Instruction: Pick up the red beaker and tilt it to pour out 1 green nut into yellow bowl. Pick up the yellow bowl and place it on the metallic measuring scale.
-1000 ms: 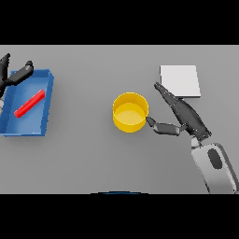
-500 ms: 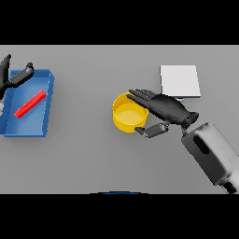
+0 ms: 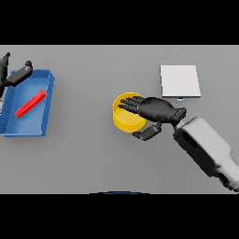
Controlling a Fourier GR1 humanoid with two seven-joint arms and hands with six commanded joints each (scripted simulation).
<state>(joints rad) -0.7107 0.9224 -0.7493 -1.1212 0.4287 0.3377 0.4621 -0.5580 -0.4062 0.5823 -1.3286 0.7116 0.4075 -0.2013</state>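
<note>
The yellow bowl stands on the grey table near the middle. My right hand is palm-down over its right half, with straight fingers reaching across the opening and the thumb bent beside the bowl's outer wall. I cannot see inside the bowl under the fingers. The flat pale square scale lies behind and to the right of the bowl. A red elongated object lies slanted in the blue tray at far left. My left hand hovers at the tray's back left corner, fingers spread.
Bare grey table stretches between the blue tray and the bowl and in front of both. My right forearm crosses the lower right part of the table.
My right hand has turned palm-down and moved left from beside the bowl to over its right half. The bowl, the tray and the left hand have stayed put.
</note>
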